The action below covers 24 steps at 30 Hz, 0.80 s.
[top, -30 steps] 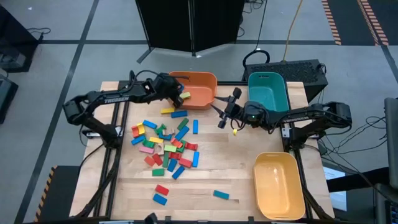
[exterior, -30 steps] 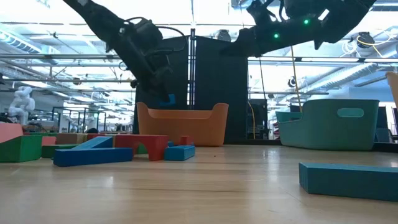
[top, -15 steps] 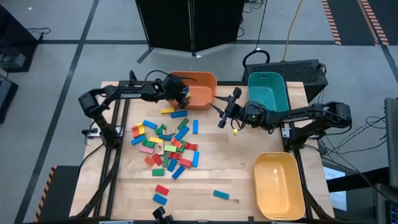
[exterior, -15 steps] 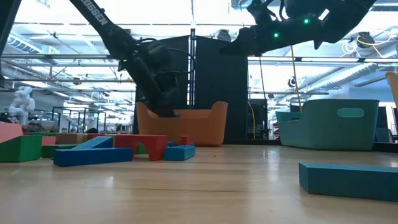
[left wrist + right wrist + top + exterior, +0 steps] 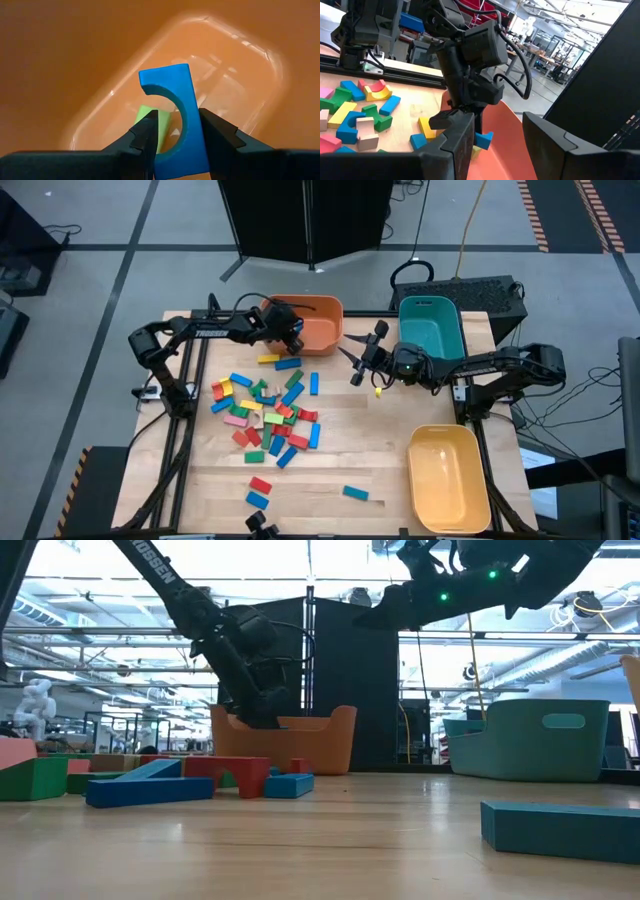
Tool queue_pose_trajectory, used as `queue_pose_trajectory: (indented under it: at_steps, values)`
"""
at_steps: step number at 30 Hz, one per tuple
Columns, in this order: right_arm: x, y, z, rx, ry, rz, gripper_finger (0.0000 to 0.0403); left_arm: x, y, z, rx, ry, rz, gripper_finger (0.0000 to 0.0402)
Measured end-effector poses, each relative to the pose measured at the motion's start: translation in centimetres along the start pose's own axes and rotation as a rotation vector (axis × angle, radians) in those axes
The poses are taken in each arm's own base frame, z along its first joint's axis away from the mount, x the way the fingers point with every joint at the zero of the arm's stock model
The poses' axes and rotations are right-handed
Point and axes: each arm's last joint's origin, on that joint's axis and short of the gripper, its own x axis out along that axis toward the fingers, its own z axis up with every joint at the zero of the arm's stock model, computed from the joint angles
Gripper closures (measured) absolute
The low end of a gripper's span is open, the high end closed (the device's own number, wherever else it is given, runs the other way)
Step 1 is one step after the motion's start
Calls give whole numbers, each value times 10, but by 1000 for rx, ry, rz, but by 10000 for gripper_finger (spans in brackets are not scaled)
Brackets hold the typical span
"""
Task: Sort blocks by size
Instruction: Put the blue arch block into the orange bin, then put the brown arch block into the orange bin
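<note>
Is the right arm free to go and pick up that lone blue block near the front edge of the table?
Probably yes. The right gripper hangs open and empty above bare table, and nothing stands between it and the blue block. The left gripper, holding another block over the orange bin, is well clear.

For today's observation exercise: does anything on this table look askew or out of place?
Nothing looks clearly askew: the orange plastic bin sits squarely, like the teal plastic bin. The left hand holds a blue arch-cut block over it. One teal flat block lies apart from the main pile.
</note>
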Motion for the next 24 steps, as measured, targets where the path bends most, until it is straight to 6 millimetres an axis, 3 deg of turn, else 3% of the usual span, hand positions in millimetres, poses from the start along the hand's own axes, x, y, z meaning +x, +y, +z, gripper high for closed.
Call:
queue_pose_trajectory:
  at_steps: [11, 24]
  values:
    - [0, 0, 0, 3, 1, 0, 245, 0, 0, 0, 1, -4, 17, 277]
    - [0, 0, 0, 3, 1, 0, 245, -5, 2, 5, 9, -6, 71, 183]
